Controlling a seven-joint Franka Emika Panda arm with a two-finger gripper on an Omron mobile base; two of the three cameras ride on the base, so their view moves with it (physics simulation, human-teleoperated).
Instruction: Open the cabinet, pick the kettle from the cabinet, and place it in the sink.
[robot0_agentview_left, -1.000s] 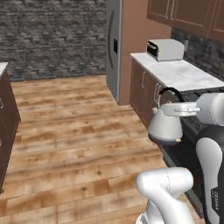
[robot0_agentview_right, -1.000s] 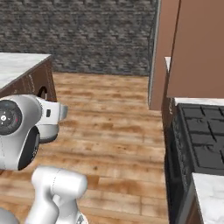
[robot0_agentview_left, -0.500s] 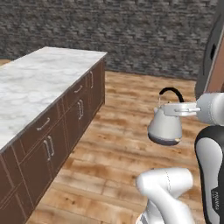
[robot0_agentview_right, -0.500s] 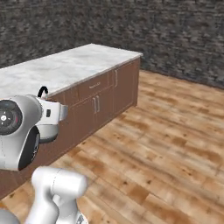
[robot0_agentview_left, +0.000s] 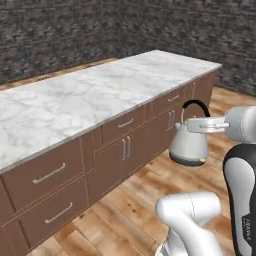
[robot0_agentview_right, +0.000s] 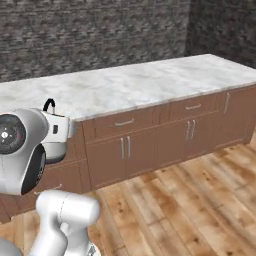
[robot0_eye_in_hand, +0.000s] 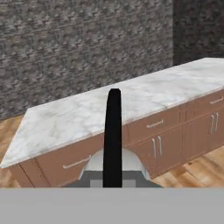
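Kettle hangs in mid-air off the gripper, jaws closed tight on its thin black arched handle; nothing under it but floor. One kettle: squat silver-grey cone, smooth metal, darker rim round the base. In the right base view it sits mostly behind the arm's big white joint, with just the handle top and a slice of body showing. Hand view looks straight along the handle, pale kettle body at its foot.

Wood plank floor below and around the arm: warm brown, visible grain, open room to the right in the right base view.

Next out, one long island counter: white-grey veined marble slab, straight edges, square corner at its far end. The kettle is just off its front face, well short of that far end, not touching as far as I can tell. The base cabinets under the slab are reddish-brown wood with flat fronts and short silver bar handles: horizontal on the drawers, vertical pairs on the doors. Right base view shows three drawer pulls and five vertical door handles.

Farthest back, a dark rough stone wall, mottled grey blocks, turning a corner at the right into a darker section.
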